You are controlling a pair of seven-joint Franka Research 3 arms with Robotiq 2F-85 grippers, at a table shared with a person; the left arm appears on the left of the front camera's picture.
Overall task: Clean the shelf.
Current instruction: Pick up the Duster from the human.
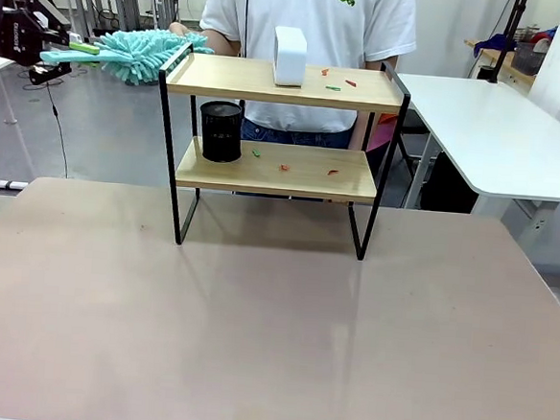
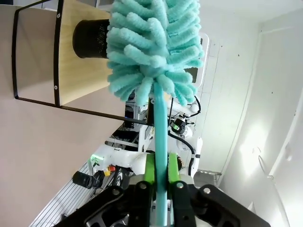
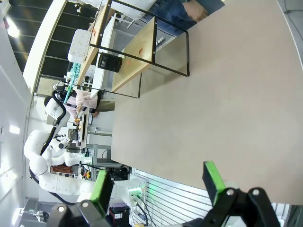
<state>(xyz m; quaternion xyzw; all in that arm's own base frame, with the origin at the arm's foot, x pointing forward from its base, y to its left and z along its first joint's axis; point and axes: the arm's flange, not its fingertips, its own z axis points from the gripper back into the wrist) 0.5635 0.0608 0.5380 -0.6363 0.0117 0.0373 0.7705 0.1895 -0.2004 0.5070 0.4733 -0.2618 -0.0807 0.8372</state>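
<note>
- Front view: the left gripper [image 1: 80, 51] sits at the frame's left edge, its body partly cut off, closed on the handle of a teal duster [image 1: 142, 54]. The fluffy head reaches ahead of the gripper to the top left corner of the shelf [image 1: 232, 77]; whether it touches is hard to tell. The shelf stands on the surface [image 1: 271, 344], with a white box [image 1: 290, 55] on its top board and a black cup [image 1: 220, 131] on its lower one. Small red and green scraps [image 1: 337, 79] lie on both boards. A person's hand [image 1: 180, 29] is mostly hidden behind the duster.
- Left wrist view: the green pads [image 2: 149, 168] clamp the duster [image 2: 151, 47] handle. The head hides much of the shelf [image 2: 78, 75] just beyond it, and the black cup [image 2: 90, 39] is partly covered.
- Right wrist view: the right gripper [image 3: 157, 179] is spread wide with nothing between its fingers. The shelf [image 3: 137, 52] lies well ahead of it across the bare surface [image 3: 213, 94]. The scraps are too small to make out.
</note>
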